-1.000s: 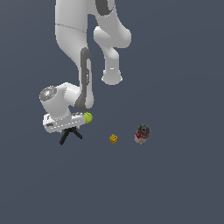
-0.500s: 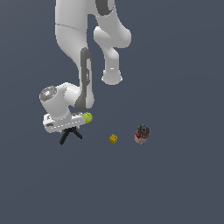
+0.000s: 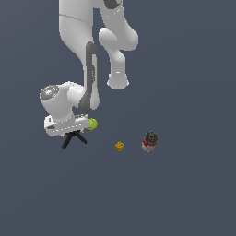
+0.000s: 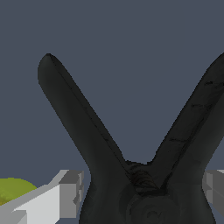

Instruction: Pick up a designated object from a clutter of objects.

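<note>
Closest to my wrist camera, the black spring clamp [image 4: 140, 175] fills the view: its two splayed handles rise in a wide V from a round hinge, and the hinge sits between my two grey fingers [image 4: 70, 192]. Each finger stands just beside the clamp body, one on either side (whether they press it or merely flank it, I cannot tell). A slice of the yellow-green ball [image 4: 13, 188] shows past one finger.

From the exterior view, my gripper [image 3: 69, 129] is low over the dark counter [image 3: 184, 193], with the clamp's [image 3: 73, 138] black handles poking out beneath it toward the camera. The ball [image 3: 93, 123] sits touching or just beside the gripper's edge on the exterior view's right. Farther along to that side lies the tiny yellow cube [image 3: 119, 146], and beyond it, near but apart, the dark red-and-white cylinder [image 3: 149, 141].
</note>
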Controlling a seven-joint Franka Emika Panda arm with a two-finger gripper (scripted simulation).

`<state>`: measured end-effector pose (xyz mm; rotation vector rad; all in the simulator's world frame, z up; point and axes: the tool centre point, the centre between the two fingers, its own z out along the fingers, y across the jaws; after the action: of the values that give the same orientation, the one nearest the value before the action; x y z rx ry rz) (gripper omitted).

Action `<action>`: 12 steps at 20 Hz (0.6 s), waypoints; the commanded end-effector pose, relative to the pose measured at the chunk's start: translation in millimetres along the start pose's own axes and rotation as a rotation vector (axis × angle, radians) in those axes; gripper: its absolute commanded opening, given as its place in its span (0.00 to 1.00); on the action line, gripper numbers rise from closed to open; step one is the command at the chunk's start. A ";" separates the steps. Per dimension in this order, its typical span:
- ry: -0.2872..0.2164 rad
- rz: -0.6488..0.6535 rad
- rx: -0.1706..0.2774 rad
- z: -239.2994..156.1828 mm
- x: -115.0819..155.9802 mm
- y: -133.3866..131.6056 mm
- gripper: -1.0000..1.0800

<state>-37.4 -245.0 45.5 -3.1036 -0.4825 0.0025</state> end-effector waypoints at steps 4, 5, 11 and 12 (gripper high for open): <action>0.002 0.000 -0.002 -35.0 -3.1 -6.2 0.00; 0.002 0.000 -0.002 -43.0 -4.0 -7.8 0.00; 0.002 0.000 -0.001 -99.1 -10.3 -18.5 0.00; 0.002 0.000 -0.001 -109.2 -11.4 -20.4 0.00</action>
<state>-52.0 -231.1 138.7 -3.1034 -0.4827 0.0015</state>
